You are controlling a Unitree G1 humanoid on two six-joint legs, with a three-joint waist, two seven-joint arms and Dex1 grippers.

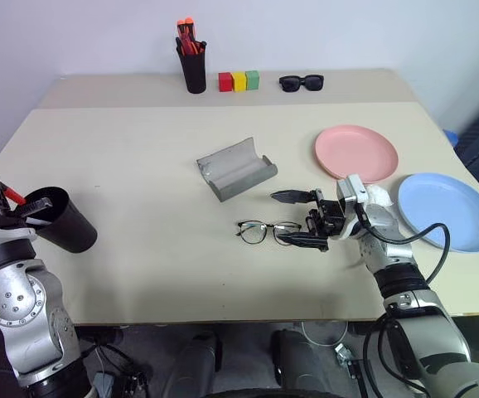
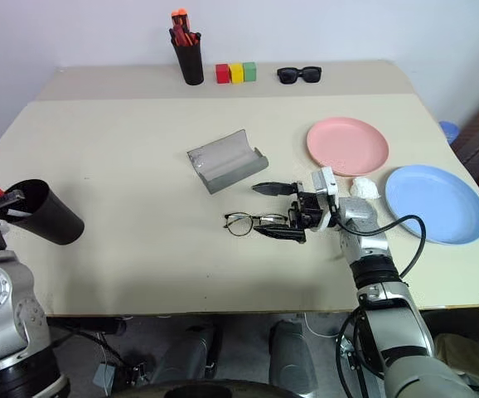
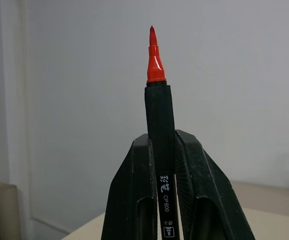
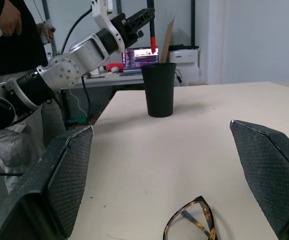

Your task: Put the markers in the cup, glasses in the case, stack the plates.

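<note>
So the cup [image 1: 64, 220] sits far left on the counter [image 1: 140, 166], glasses [image 1: 266, 230] just in front of the case [image 1: 236, 168], plates [image 1: 355, 152] off right.

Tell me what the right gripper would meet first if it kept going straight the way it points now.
The cup or the marker above it, most likely. The right gripper points level across the table with its jaws wide open, and the frames lie on the table below them. Beyond, in line, stands the cup. How far off the glasses are is hard to judge.

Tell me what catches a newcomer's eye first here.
The left gripper, shut on a red-tipped black marker, hovers over the wide black tapered cup at the table's left edge. Near the middle, the right gripper stands open above the thin wire-rimmed glasses, just in front of the open grey case.
</note>
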